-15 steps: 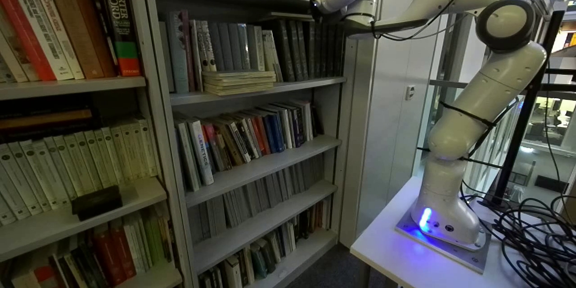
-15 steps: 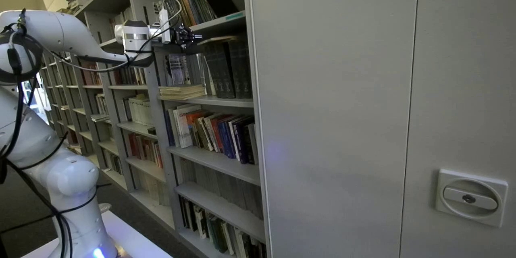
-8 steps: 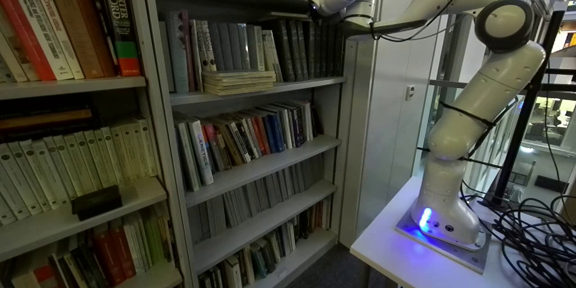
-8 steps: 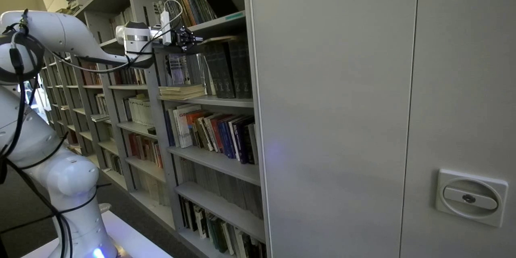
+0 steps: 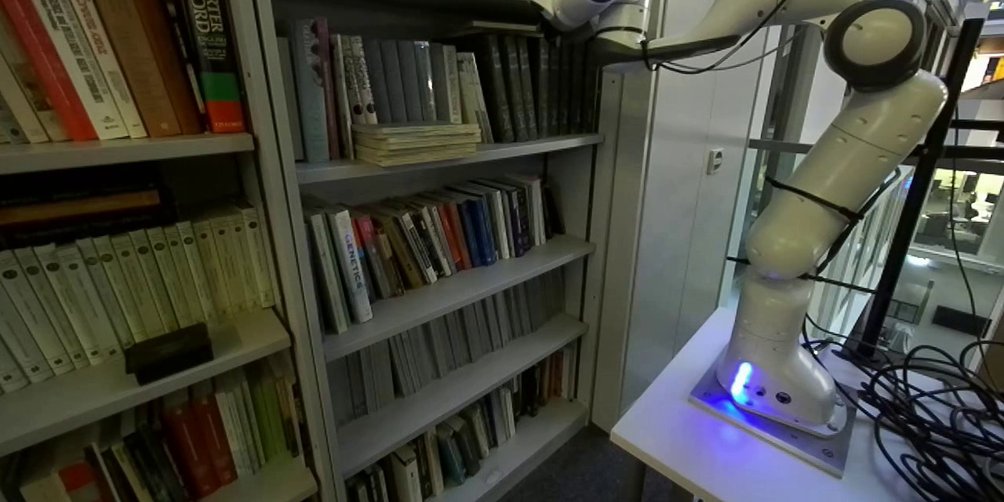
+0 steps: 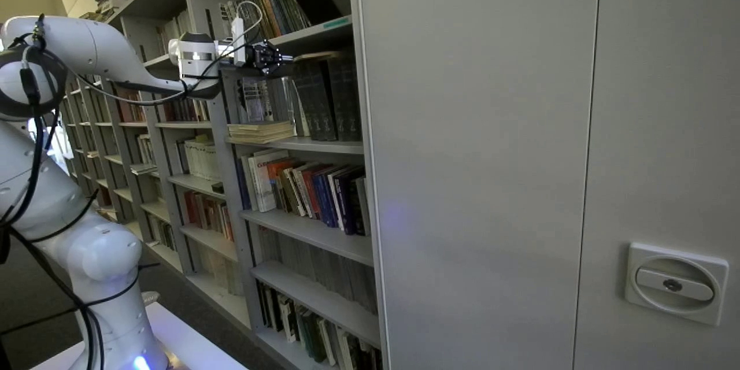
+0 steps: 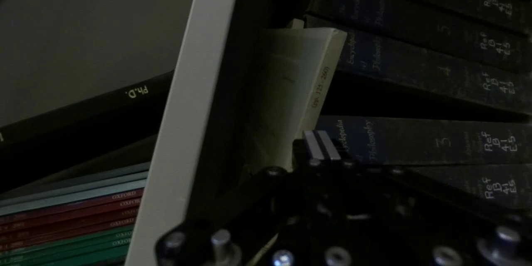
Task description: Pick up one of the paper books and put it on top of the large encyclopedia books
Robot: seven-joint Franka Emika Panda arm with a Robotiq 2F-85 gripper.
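A pale paper book (image 7: 286, 79) lies flat on top of the large dark encyclopedia books (image 7: 415, 141), its spine facing the wrist camera. In an exterior view it shows as a thin slab (image 5: 502, 27) above the dark row (image 5: 510, 90). My gripper (image 7: 322, 145) is shut with nothing between its fingers. Its tips are at the spine edge of that book, just above volume 3; whether they touch it I cannot tell. In an exterior view the gripper (image 6: 286, 59) points at the top of the encyclopedia row. Further paper books (image 5: 416, 143) lie stacked at the shelf's front.
Close above the gripper runs the shelf board (image 7: 187, 104), carrying thin Oxford volumes (image 7: 116, 212). Upright grey books (image 5: 404, 82) stand behind the paper stack. A white cabinet door (image 6: 480, 156) adjoins the bookcase, beside the encyclopedia end.
My gripper has moved slightly down and toward the shelf, staying shut. The near edge of the paper book on the encyclopedias appears slightly further in. The paper stack has not moved.
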